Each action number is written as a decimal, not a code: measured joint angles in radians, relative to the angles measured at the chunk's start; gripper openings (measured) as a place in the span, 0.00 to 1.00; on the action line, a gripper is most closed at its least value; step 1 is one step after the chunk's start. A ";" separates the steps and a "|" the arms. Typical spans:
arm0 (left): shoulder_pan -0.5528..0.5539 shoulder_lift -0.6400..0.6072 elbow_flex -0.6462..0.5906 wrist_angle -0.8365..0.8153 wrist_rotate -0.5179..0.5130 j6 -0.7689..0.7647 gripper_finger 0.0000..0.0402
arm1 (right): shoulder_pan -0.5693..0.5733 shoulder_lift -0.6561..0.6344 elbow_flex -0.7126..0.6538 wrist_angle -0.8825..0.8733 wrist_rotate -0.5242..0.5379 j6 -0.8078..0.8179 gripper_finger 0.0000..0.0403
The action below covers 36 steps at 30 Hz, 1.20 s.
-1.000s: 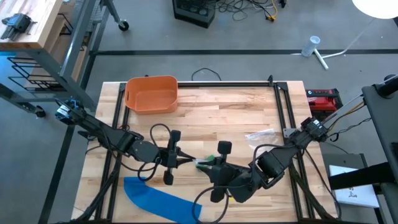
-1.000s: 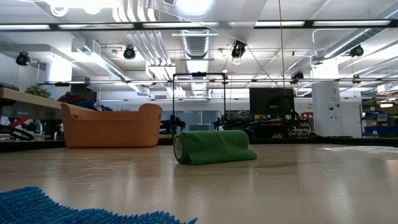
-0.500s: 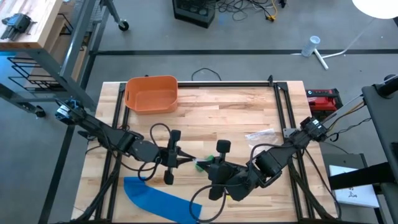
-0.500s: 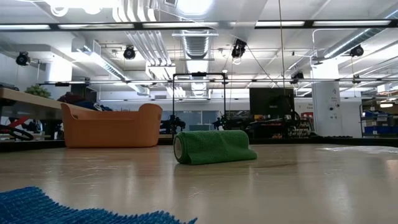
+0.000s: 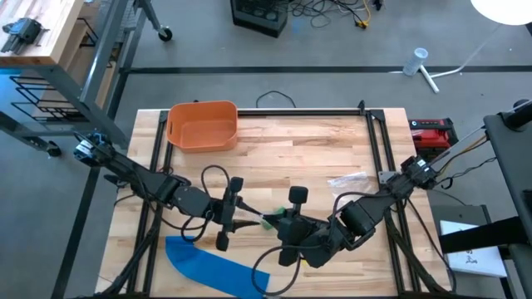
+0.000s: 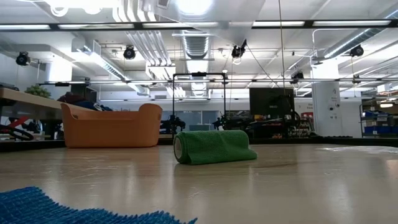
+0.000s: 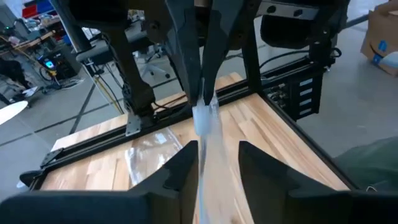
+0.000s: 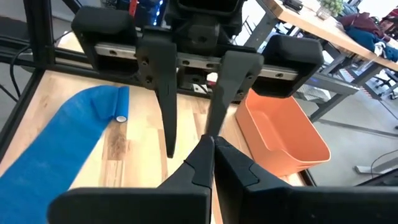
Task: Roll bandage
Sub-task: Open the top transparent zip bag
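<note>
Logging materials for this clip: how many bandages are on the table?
2. A green rolled bandage lies near the table's middle front, between the two grippers. A blue flat bandage strip lies unrolled at the front left edge. Arms could hide more.

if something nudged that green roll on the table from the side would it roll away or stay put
Probably it would roll a little: the green bandage roll lies on its side, its round end showing, on the flat wooden table. It looks like soft, fuzzy cloth, so friction would likely stop it soon. Its loose outer edge might also unwind, though that is uncertain. It seems light and squashy rather than stiff.
</note>
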 joint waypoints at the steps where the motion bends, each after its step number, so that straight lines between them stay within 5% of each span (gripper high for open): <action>1: 0.000 0.000 0.000 0.000 0.000 -0.002 0.28 | 0.000 0.000 0.000 0.000 0.000 0.000 0.00; 8: 0.000 0.000 0.000 0.027 -0.049 -0.006 0.27 | 0.000 0.000 0.000 0.000 0.000 0.003 0.00; 16: 0.000 0.000 0.000 0.015 -0.052 0.005 0.02 | 0.001 0.000 0.000 -0.002 0.001 0.025 0.00; 36: 0.001 0.001 -0.001 0.024 -0.054 0.011 0.00 | -0.004 0.000 -0.012 0.002 -0.037 0.026 0.00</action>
